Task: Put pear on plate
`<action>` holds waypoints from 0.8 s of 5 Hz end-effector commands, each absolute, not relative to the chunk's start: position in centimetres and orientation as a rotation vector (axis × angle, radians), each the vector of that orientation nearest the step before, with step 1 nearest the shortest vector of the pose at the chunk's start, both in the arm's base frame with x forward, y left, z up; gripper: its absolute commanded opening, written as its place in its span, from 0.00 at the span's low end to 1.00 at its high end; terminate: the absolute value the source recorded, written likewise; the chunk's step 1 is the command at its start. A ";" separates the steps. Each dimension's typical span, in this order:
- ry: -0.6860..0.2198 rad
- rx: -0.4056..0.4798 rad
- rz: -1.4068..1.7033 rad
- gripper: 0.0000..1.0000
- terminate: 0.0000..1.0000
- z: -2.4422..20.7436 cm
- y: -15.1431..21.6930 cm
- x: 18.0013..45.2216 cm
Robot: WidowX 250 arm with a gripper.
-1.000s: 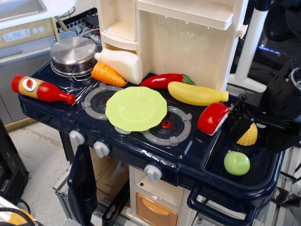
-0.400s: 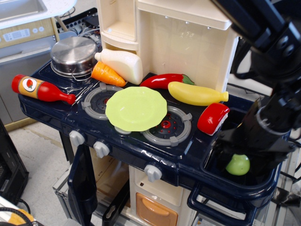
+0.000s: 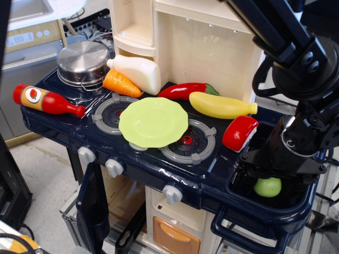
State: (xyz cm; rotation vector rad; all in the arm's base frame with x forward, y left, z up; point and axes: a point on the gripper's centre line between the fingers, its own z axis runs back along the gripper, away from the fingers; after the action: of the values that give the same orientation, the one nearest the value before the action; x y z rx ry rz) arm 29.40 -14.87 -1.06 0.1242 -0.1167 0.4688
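So it's the grab step: the gripper (image 3: 269, 177) sits right over the pear (image 3: 268, 187) in the right-end sink, can't tell if it's closed, next lift to the plate (image 3: 153, 122) mid-counter.

place: lab or workshop | cues: toy kitchen (image 3: 212, 63), cabling (image 3: 90, 26), metal cabinet (image 3: 26, 53)

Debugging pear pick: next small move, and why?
Probably lower a bit further, then close. The gripper sits right over the pear in the sink basin, hiding its top; whether the jaws are closed isn't visible. The plate has nothing on it.
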 end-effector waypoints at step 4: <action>-0.193 0.352 0.454 0.00 0.00 9.5 -4.4 29.8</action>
State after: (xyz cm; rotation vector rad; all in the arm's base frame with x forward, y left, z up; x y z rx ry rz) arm 29.34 -3.03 7.39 0.3723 -0.1600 0.4453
